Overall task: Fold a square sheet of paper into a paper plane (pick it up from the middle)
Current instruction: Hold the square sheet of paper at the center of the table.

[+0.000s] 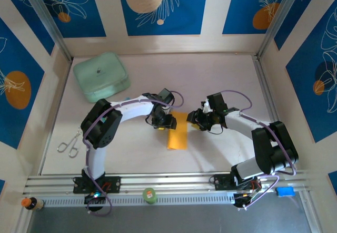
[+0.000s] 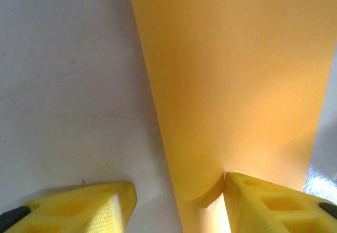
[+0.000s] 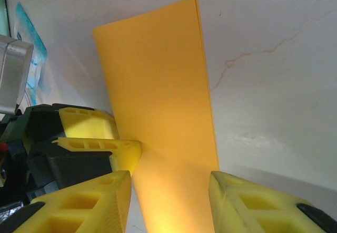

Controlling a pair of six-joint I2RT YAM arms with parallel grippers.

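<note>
The orange-yellow sheet of paper (image 1: 178, 135) lies flat on the table as a narrow rectangle, with a doubled edge along one long side (image 3: 158, 85). My left gripper (image 1: 164, 121) is open at the paper's left side. In the left wrist view (image 2: 179, 201) one finger (image 2: 263, 201) presses on the paper (image 2: 237, 75) and dents it, while the other rests on bare table. My right gripper (image 1: 194, 121) is open at the paper's right side. Its fingers (image 3: 258, 201) hover beside the strip's right edge without closing on it. The left gripper's fingertips (image 3: 100, 143) touch the paper opposite.
A mint-green rounded box (image 1: 101, 76) sits at the back left and scissors (image 1: 70, 144) lie near the left wall. A blue-and-white packet (image 3: 29, 48) lies beyond the left gripper. A green-capped item (image 1: 150, 195) and a blue block (image 1: 285, 191) rest on the front rail.
</note>
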